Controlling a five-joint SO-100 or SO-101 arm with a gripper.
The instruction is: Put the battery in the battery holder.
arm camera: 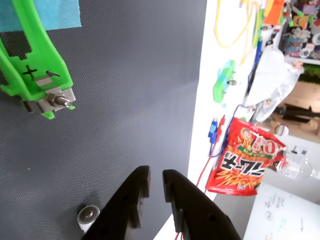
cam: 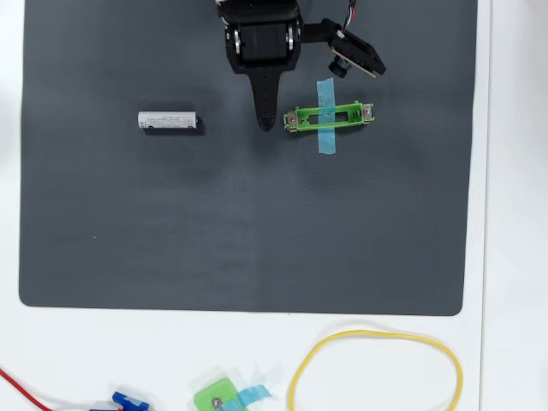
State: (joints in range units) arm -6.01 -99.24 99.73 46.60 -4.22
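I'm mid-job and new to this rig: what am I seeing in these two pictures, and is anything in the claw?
The black machine is a small robot arm with a two-finger gripper. The overhead view looks straight down; the wrist view rides on the arm, so the gripper enters from the bottom. On the dark mat lie the battery, to the gripper's left in the overhead view, and the green battery holder, taped down to its right. The fingers are nearly closed and hold nothing.
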